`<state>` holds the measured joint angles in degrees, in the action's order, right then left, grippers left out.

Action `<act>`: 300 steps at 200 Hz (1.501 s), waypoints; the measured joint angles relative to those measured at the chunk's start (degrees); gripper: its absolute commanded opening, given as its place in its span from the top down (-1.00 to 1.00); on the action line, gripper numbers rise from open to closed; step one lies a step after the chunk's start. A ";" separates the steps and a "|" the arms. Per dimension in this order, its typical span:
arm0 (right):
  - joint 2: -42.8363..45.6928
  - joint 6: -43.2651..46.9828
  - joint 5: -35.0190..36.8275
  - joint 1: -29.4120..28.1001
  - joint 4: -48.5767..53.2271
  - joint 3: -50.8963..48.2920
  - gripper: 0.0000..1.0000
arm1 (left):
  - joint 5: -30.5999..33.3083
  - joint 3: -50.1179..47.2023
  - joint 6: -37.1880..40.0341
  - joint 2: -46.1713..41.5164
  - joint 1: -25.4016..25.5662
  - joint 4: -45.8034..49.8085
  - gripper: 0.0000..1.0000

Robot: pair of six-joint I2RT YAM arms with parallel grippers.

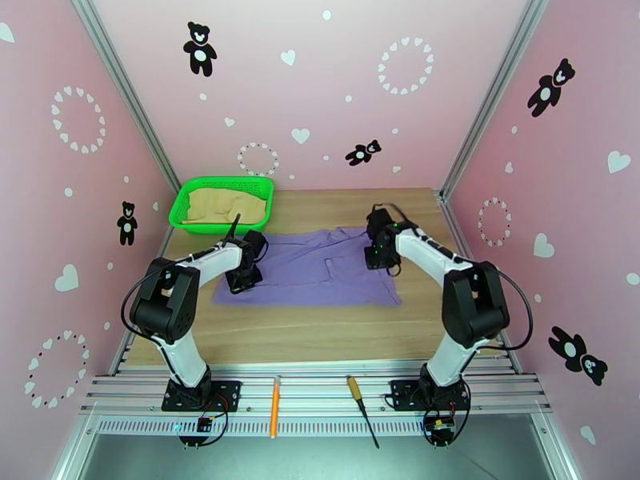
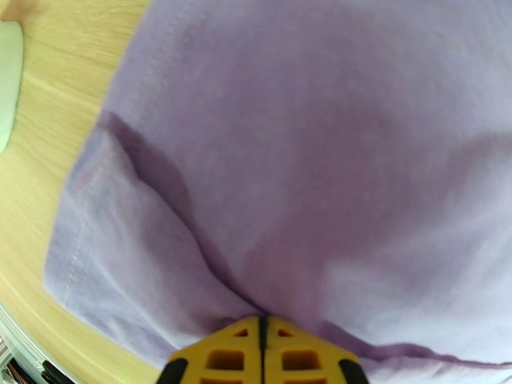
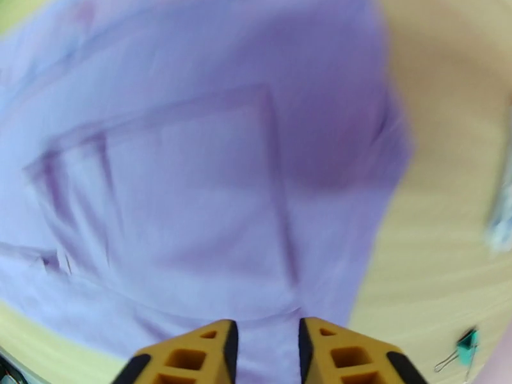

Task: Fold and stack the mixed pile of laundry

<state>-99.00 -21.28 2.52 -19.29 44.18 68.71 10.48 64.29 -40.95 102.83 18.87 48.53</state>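
**Folding has hardly begun: one shirt is flat, one garment waits in the basket**

You see the lavender shirt (image 1: 312,270) spread flat on the wooden table (image 1: 320,334), between the two arms. No fold is made in it yet, apart from some small creases at its left edge. The tan garment (image 1: 224,206) lies crumpled inside the green basket (image 1: 216,228) at the back left corner, right beside the shirt. So nothing is folded and nothing is stacked. By my judgement almost the whole task is left: fold the shirt, take out the tan piece, fold it, and put one on the other.

The left gripper (image 2: 261,322) sits at the left edge of the shirt with its jaws pressed together. The creases run straight into its tips, so it seems to pinch the cloth there. The right gripper (image 3: 265,328) is over the right part of the shirt, and its jaws stand apart with a narrow gap. This view is blurred, so I cannot tell you whether any cloth is between them.

Your count: two garments, one purple and one tan; one basket; two grippers. On the metal rail in front lie one orange stick (image 1: 274,406), perhaps a pen, and one screwdriver (image 1: 360,411). One small green clip (image 3: 466,344) lies on the table to the right of the shirt.
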 measured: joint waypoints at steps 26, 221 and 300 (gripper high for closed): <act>-0.09 -4.02 -1.31 -0.20 -1.66 -6.14 0.73 | -0.44 -0.79 0.20 -0.13 0.07 -1.29 0.81; 8.22 -33.81 7.15 -1.31 3.78 -20.39 1.00 | 0.81 -16.94 -3.39 -9.38 1.42 -18.47 0.81; 8.55 -30.60 8.22 2.69 4.28 -19.67 1.00 | 4.57 -19.54 -8.33 -10.75 4.61 -21.20 0.81</act>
<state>-90.45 -51.88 10.74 -16.60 48.47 49.04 15.05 44.75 -49.28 92.07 23.49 27.33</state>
